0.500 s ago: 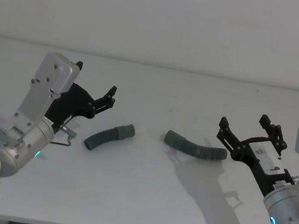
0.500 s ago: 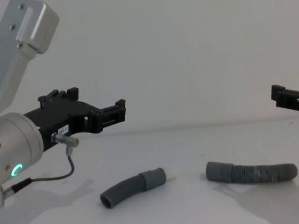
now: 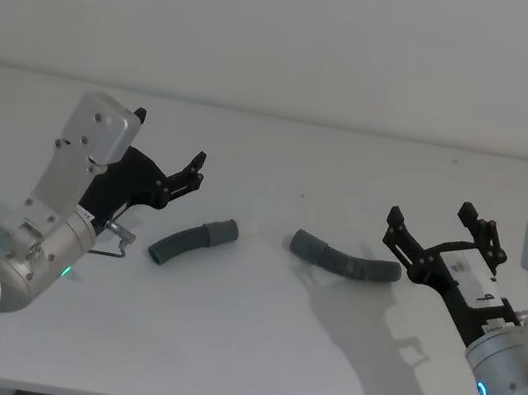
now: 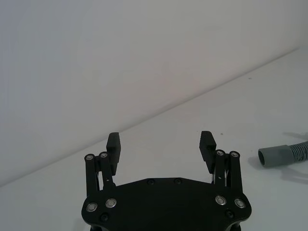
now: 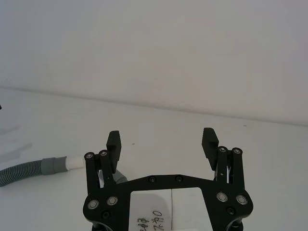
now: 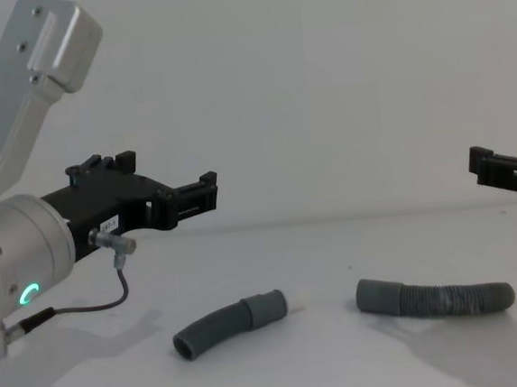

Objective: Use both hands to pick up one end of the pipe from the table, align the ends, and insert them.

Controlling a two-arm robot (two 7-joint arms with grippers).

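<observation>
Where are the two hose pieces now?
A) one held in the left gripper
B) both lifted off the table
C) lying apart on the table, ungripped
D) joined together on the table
C: the short curved hose and the longer hose lie apart on the table, and the left gripper and right gripper hover with open, empty jaws.

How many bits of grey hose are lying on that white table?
2. The short curved piece lies left of centre on the table; the longer piece lies to its right, not touching it.
</observation>
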